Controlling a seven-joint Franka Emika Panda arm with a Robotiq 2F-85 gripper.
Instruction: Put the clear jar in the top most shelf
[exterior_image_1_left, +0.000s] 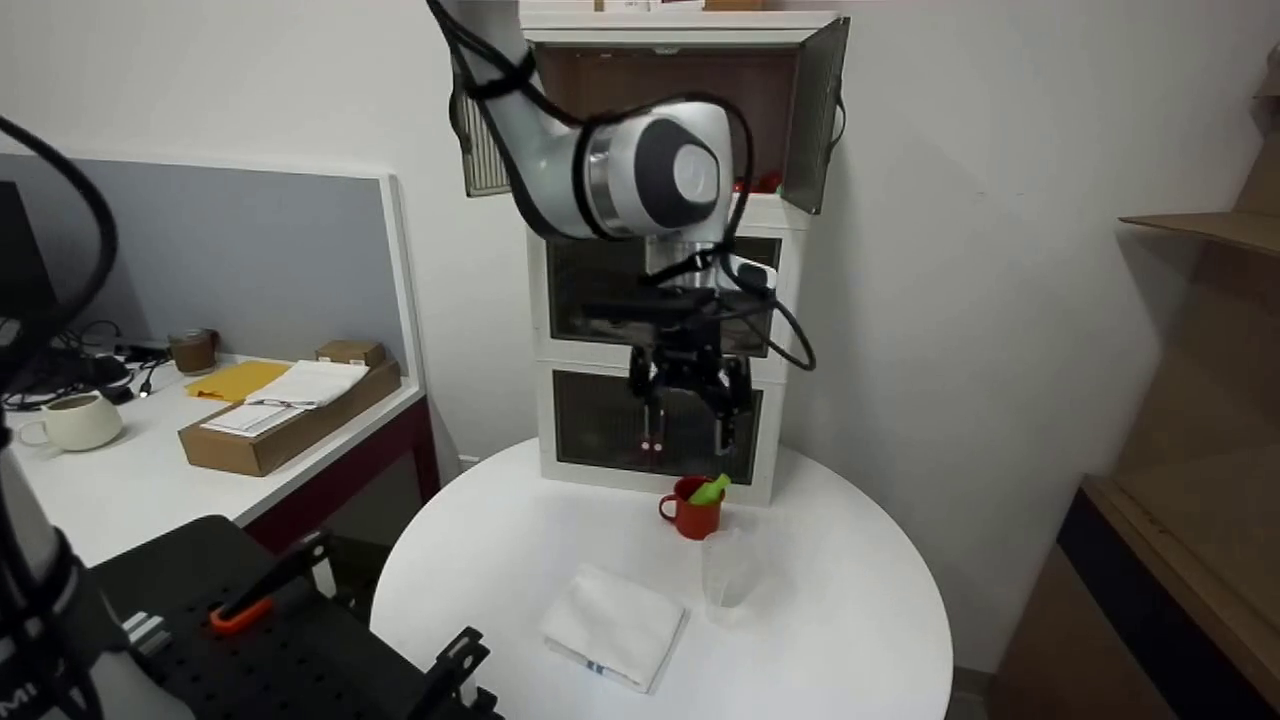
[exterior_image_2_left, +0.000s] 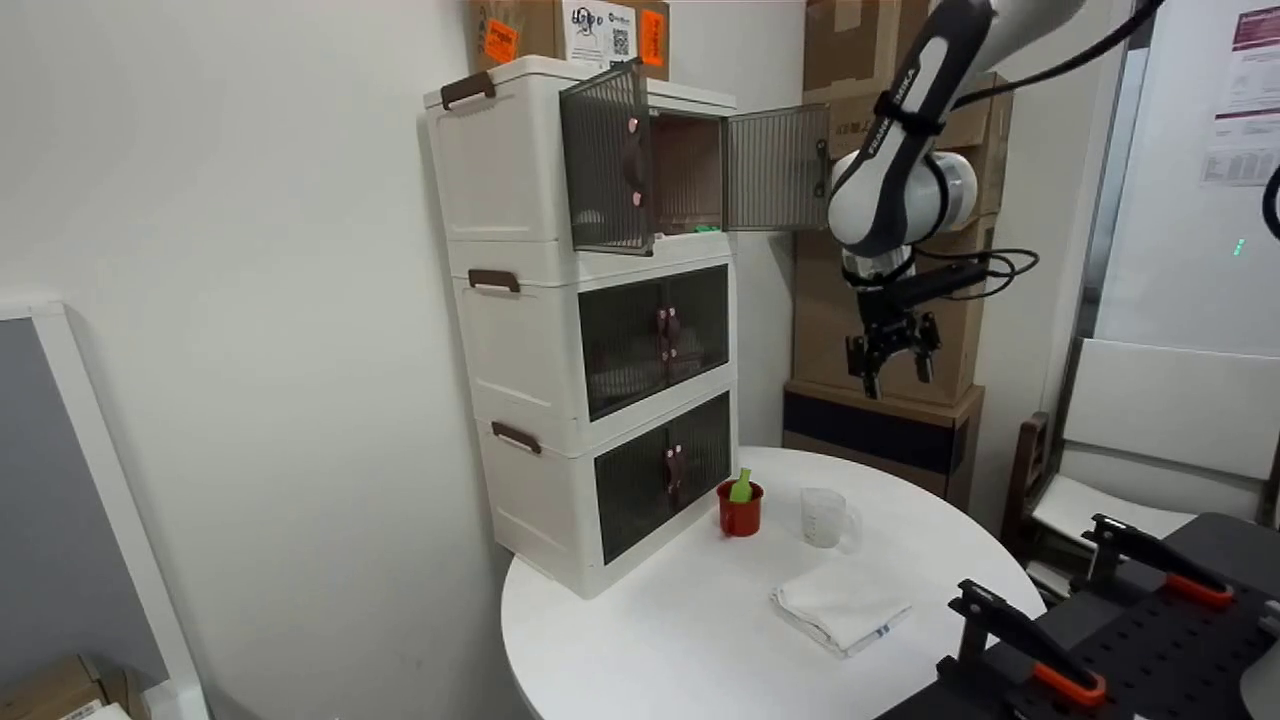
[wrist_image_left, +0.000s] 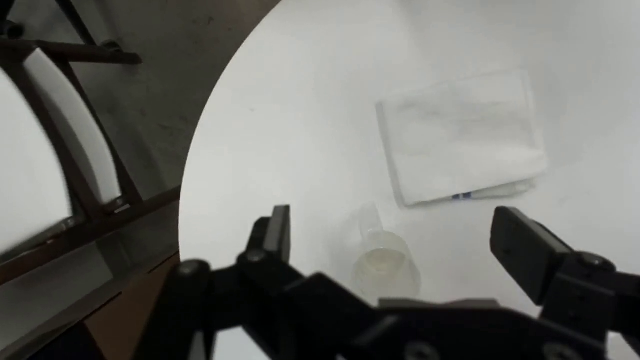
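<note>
The clear jar is a colourless transparent cup with a handle. It stands upright on the white round table in both exterior views (exterior_image_1_left: 727, 575) (exterior_image_2_left: 822, 518). In the wrist view the jar (wrist_image_left: 387, 272) shows below and between the fingers, its handle pointing up in the picture. My gripper (exterior_image_1_left: 685, 440) (exterior_image_2_left: 898, 380) (wrist_image_left: 392, 220) is open and empty, well above the table and not touching the jar. The top most shelf (exterior_image_1_left: 690, 75) (exterior_image_2_left: 688, 170) is the brown-lined upper compartment of the white cabinet. Both its doors stand open; my arm hides part of it in an exterior view.
A red mug (exterior_image_1_left: 693, 515) (exterior_image_2_left: 740, 515) with a green item stands between jar and cabinet. A folded white cloth (exterior_image_1_left: 615, 625) (exterior_image_2_left: 840, 605) (wrist_image_left: 460, 140) lies near the jar. The open shelf doors (exterior_image_1_left: 815, 115) (exterior_image_2_left: 608, 160) stick outward. Small red items (exterior_image_1_left: 768, 183) sit in the shelf.
</note>
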